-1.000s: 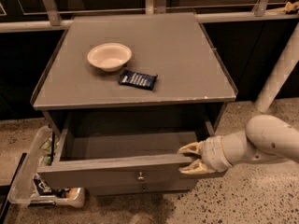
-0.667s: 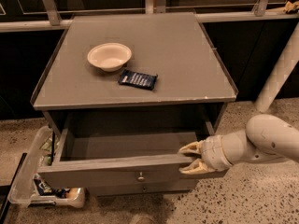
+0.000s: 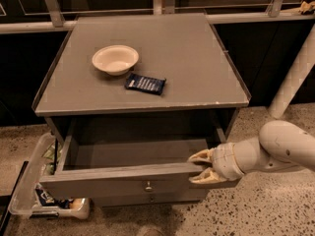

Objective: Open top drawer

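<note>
The top drawer [image 3: 113,178] of the grey cabinet is pulled out towards me, and its plain grey inside [image 3: 133,151] shows with nothing in it. A small round metal knob [image 3: 147,185] sits at the centre of its front panel. My gripper [image 3: 198,167] comes in from the right on a white arm. Its cream fingers [image 3: 202,156] straddle the right end of the drawer's front panel, one above and inside the top edge, one below against the front face. A second, lower knob [image 3: 150,198] shows just beneath.
On the cabinet top [image 3: 197,58] stand a cream bowl [image 3: 115,59] and a dark blue snack packet [image 3: 144,83]. A clear bin [image 3: 34,191] with packets lies on the floor at the left. A white pole [image 3: 295,73] leans at the right. A rail runs along the back.
</note>
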### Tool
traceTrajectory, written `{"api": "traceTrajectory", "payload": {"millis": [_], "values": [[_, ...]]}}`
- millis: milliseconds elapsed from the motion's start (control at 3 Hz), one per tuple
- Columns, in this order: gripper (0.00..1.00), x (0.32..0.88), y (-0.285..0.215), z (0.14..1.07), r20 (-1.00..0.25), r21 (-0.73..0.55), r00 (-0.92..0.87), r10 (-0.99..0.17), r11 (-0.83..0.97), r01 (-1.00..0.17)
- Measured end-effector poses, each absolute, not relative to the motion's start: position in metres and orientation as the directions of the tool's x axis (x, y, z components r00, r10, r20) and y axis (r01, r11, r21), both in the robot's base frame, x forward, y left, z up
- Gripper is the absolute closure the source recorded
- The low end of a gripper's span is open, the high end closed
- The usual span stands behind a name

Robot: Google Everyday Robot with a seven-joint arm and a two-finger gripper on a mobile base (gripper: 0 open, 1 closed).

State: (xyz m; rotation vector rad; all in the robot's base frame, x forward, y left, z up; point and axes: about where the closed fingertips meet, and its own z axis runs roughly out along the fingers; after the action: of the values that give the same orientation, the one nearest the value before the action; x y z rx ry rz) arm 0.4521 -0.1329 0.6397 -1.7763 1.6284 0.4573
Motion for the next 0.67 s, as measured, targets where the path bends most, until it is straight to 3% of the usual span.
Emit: {"api": "traceTrajectory", "payload": {"millis": [333,667], "values": [[0.13,0.4396,-0.1391,0.6346,-0.681,-0.235,0.160,-0.715,0.007,-0.972],[0.14,0.4395,-0.1385,0.6358,-0.681,-0.235,0.160,-0.715,0.007,-0.972]]}}
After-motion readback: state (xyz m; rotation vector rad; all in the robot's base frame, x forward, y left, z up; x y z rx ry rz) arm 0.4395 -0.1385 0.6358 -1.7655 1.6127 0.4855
